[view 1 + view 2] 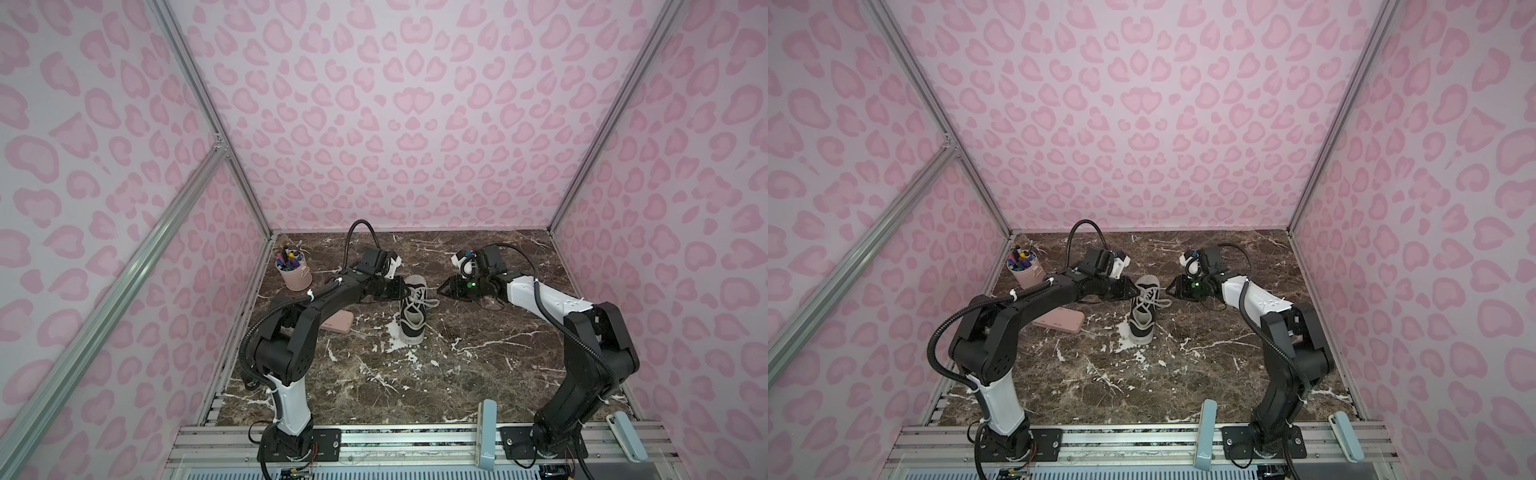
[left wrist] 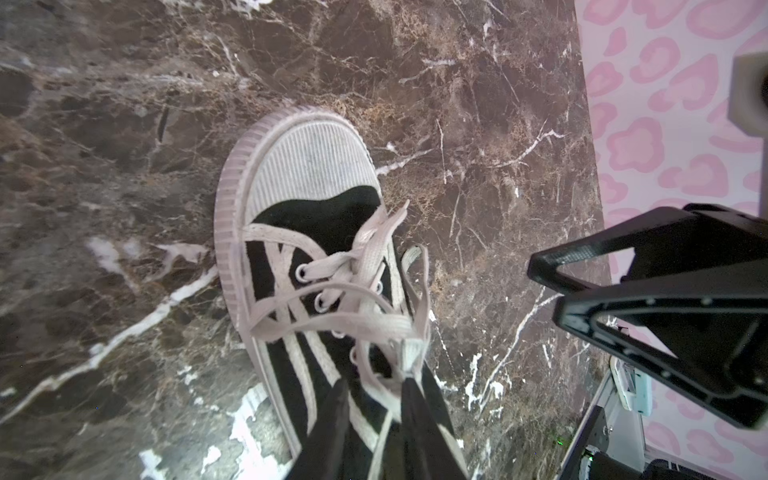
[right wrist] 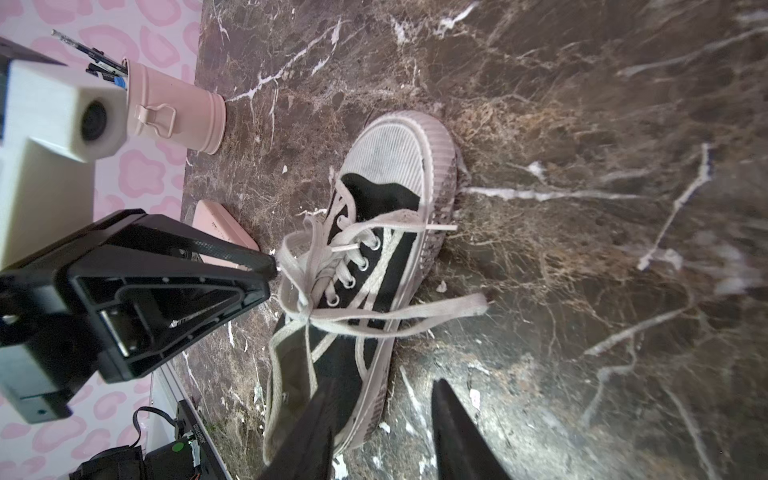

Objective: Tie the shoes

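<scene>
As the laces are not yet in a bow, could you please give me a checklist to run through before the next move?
1. Shoe upright on its sole: ok.
2. Left tool at the lace: one fingertip touches it; firm grip: cannot tell.
3. Right tool part open, empty, beside the shoe: ok.
4. Bow tied: not ok; free lace end sticks out loose from the shoe.
5. Pink case clear of the shoe: ok.

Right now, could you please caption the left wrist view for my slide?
Left gripper at the white laces of a black sneaker on the marble table, right gripper part open alongside.
</scene>
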`<action>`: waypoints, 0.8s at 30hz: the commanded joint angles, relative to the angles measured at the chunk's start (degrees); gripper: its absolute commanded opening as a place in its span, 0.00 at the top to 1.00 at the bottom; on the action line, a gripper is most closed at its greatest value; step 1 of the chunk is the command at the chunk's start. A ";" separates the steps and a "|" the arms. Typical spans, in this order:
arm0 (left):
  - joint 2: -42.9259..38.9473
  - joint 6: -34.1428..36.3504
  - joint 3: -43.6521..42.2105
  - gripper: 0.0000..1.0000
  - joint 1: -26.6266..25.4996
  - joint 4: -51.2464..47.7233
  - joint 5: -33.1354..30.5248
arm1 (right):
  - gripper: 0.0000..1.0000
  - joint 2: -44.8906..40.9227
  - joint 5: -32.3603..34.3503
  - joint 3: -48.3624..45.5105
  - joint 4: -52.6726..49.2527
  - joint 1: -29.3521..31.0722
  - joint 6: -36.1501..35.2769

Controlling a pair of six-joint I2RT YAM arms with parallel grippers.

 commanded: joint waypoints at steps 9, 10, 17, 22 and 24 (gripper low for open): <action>3.00 -0.64 2.65 0.73 -0.13 1.19 1.28 | 0.60 -0.17 -0.34 -0.43 -0.05 -0.18 -0.55; 3.26 -0.60 2.67 0.73 -0.14 1.16 1.37 | 0.60 -0.26 -0.34 -0.49 -0.01 -0.19 -0.56; 3.67 -1.22 1.64 0.75 -0.14 2.44 1.87 | 0.60 -0.68 -0.34 -0.78 -0.23 -0.35 -0.74; 1.81 -1.07 0.83 0.85 -0.14 2.81 0.44 | 0.60 -0.73 -0.41 -0.97 -0.07 -0.40 -0.63; 0.94 -0.87 0.71 0.86 -0.13 2.39 -0.60 | 0.60 -0.73 -0.50 -1.11 0.28 -0.40 -0.48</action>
